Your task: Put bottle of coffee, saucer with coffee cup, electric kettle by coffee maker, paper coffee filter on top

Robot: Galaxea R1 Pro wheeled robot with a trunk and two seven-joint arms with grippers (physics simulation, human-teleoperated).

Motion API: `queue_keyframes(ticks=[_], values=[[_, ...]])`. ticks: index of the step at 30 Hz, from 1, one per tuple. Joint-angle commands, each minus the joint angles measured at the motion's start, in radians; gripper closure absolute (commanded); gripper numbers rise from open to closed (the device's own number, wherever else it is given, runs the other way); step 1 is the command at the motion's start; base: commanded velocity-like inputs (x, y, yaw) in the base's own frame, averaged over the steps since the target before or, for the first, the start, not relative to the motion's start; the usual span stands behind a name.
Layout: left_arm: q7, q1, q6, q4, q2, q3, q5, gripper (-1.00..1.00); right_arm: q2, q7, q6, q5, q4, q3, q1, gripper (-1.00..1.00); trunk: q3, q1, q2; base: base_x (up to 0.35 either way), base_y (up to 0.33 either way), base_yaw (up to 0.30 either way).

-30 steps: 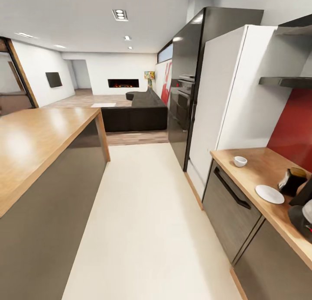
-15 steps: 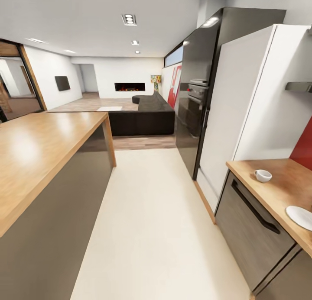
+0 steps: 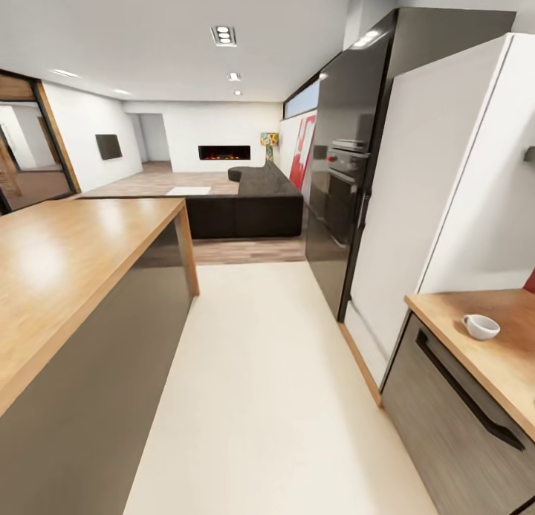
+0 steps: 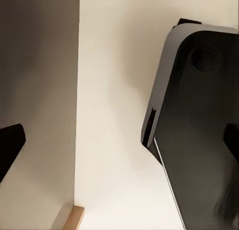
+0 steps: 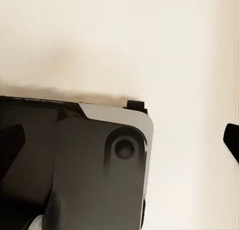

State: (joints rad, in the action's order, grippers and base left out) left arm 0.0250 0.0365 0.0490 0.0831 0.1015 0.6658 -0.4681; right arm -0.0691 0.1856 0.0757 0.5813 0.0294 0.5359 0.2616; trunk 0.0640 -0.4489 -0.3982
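Two wooden surfaces frame the aisle in the head view: at the left the long island counter, then bare pale floor, then the black oven column and white refrigerator, and at far right the kitchen countertop with the coffee cup standing on it, apart from anything else. Both wrist views look down past the robot's dark base at floor; the left gripper and right gripper each have fingertips spread wide with nothing between them. My worry is the base: rolling or turning in this narrow lane, it could clip the island corner or the dishwasher front, or jolt the countertop and shift the cup.
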Motion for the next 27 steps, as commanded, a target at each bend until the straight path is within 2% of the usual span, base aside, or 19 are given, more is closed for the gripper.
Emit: queue_keyframes(ticks=[1, 15, 27], values=[[0.003, 0.001, 0.005, -0.002, -0.001, 0.008, -0.01, -1.0, 0.0, 0.003, 0.003, 0.008, 0.0, 0.009, 0.001, -1.0, 0.002, -0.001, -0.002, 0.336, 0.0, 0.0], [0.003, 0.001, 0.005, 0.0, -0.003, 0.008, -0.011, -1.0, -0.001, 0.002, 0.004, 0.008, 0.0, 0.009, 0.001, -1.0, 0.002, -0.001, -0.002, 0.338, 0.002, 0.0], [0.003, 0.001, 0.006, 0.001, -0.003, 0.008, -0.01, -1.0, -0.003, 0.002, 0.004, 0.006, 0.0, 0.009, 0.001, -1.0, 0.002, -0.001, -0.002, 0.339, 0.081, -0.03]])
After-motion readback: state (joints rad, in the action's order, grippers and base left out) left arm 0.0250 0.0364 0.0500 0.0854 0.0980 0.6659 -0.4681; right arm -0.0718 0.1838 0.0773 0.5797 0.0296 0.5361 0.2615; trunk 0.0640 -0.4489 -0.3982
